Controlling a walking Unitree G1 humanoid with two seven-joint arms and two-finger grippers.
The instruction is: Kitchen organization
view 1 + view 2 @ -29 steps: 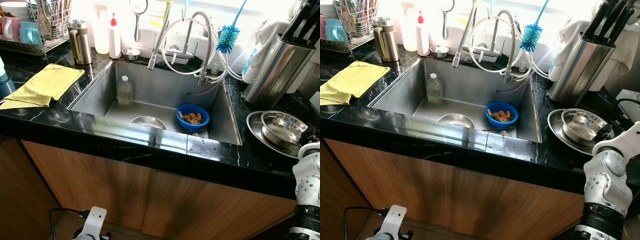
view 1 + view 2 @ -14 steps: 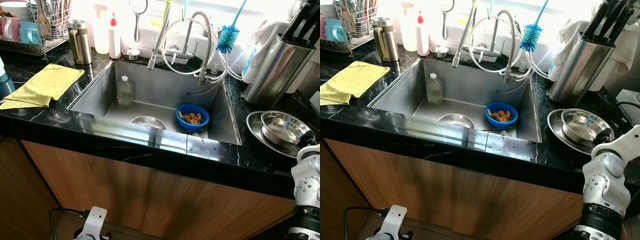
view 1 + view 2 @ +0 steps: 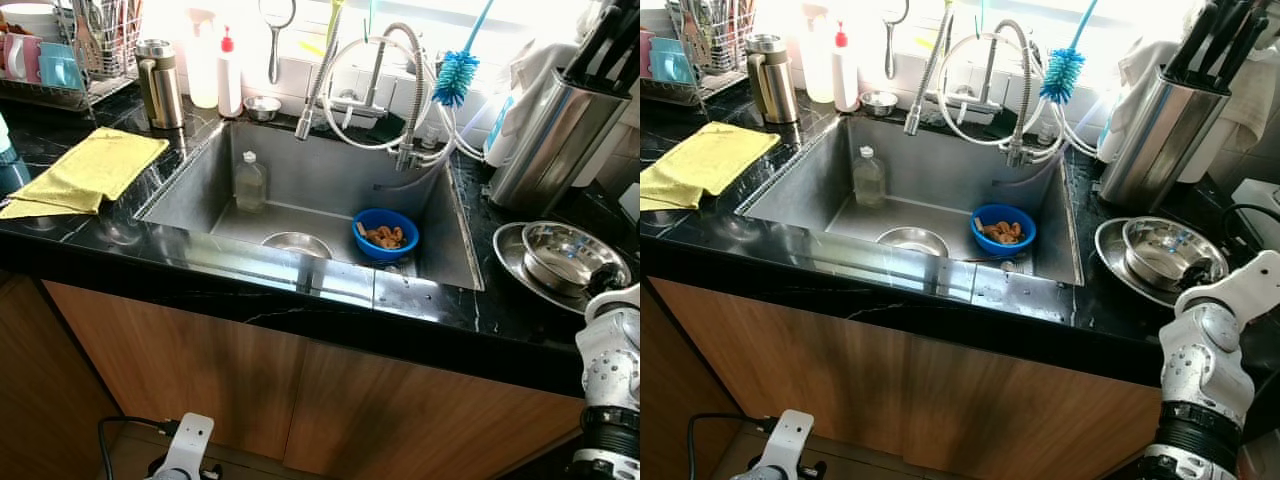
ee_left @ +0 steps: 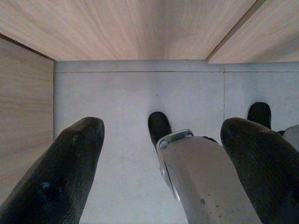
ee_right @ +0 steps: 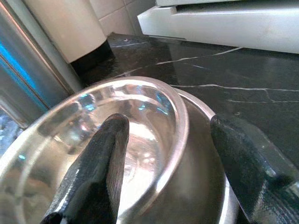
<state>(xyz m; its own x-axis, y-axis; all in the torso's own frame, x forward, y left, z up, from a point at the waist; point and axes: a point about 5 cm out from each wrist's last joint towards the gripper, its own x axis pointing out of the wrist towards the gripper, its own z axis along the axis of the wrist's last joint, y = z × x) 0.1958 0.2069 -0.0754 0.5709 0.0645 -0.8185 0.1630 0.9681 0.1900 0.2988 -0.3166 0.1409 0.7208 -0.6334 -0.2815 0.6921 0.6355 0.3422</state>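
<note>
A black marble counter (image 3: 60,245) runs across a kitchen corner above wood-fronted cabinets (image 3: 300,400), with bright light washing out the tiled wall behind. Set into the counter is a deep steel sink (image 3: 200,185) under a coiled spring faucet (image 3: 410,90). Down in the sink stand a clear bottle (image 3: 250,181), a small steel bowl (image 3: 296,243) and a blue bowl (image 3: 386,233) holding brownish scraps. To the left a yellow cloth (image 3: 90,170) lies flat on the counter, with a dish rack (image 3: 70,55) and a steel jug (image 3: 160,82) behind it. To the right stands a tall steel knife holder (image 3: 560,135), and just in front of it a steel mixing bowl (image 3: 1165,250) sits inside a wider steel plate (image 3: 1112,255). The right gripper (image 5: 170,163) is spread wide astride that bowl's near rim, one finger (image 5: 100,163) inside it and the other outside. The left gripper (image 4: 163,168) hangs low over pale floor tiles (image 4: 131,93), fingers apart and empty
</note>
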